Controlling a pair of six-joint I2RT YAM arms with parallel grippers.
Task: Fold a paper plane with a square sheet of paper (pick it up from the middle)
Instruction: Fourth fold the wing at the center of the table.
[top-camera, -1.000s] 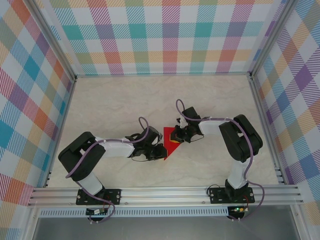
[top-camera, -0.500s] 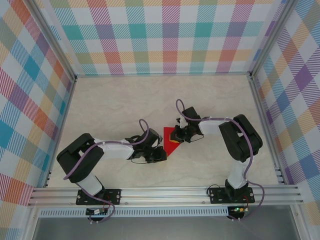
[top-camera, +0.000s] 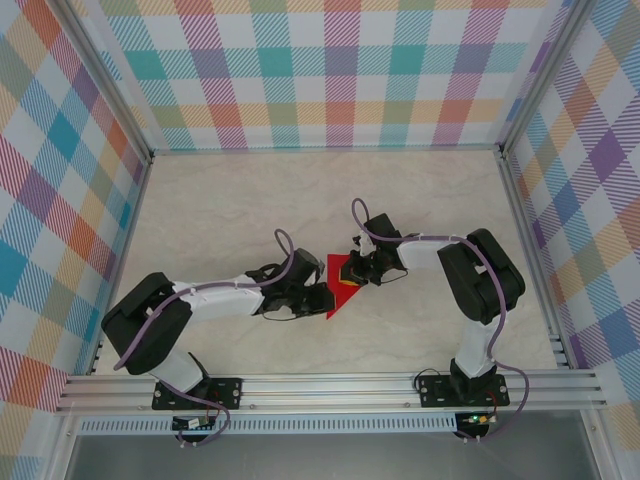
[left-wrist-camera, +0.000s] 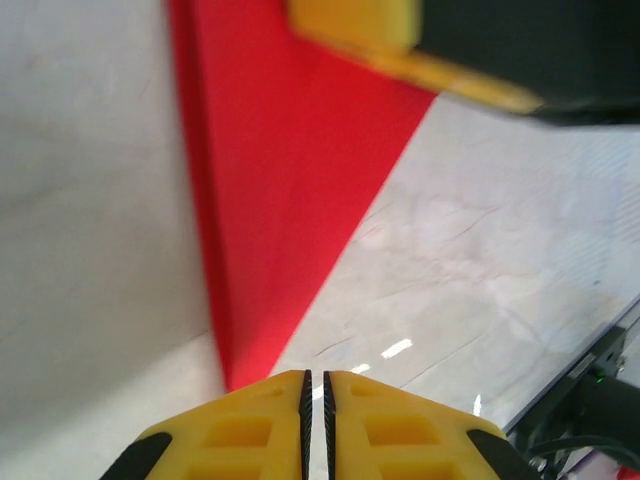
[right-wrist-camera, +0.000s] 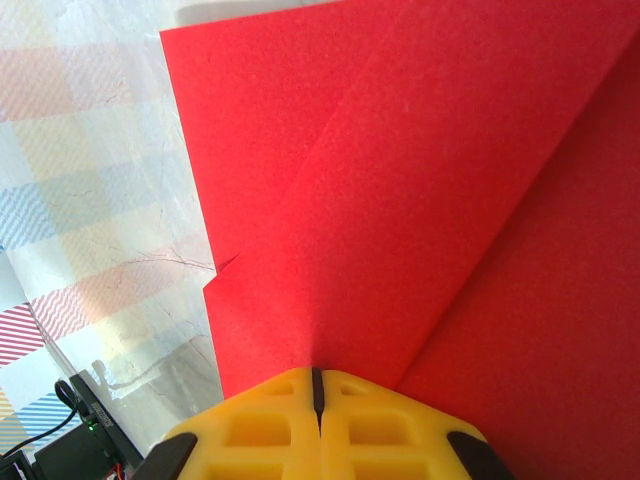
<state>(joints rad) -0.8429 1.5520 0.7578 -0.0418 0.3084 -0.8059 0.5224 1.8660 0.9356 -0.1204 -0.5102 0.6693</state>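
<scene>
The square sheet of paper is bright red and folded into a narrow pointed shape, lying flat on the table at mid-centre. In the right wrist view the paper shows diagonal creases and layered flaps. My right gripper is shut, its tips resting on top of the paper; from above it sits over the far part of the sheet. My left gripper has its jaws slightly open with nothing between them, just right of the paper's near point. From above it sits at the sheet's left edge.
The pale marble-look table is walled by checked panels on three sides. An aluminium rail runs along the near edge with both arm bases on it. The right gripper's yellow finger shows at the top of the left wrist view.
The left arm has risen a little, its gripper edging slightly along the paper's left edge. The right arm and the paper have stayed put.
</scene>
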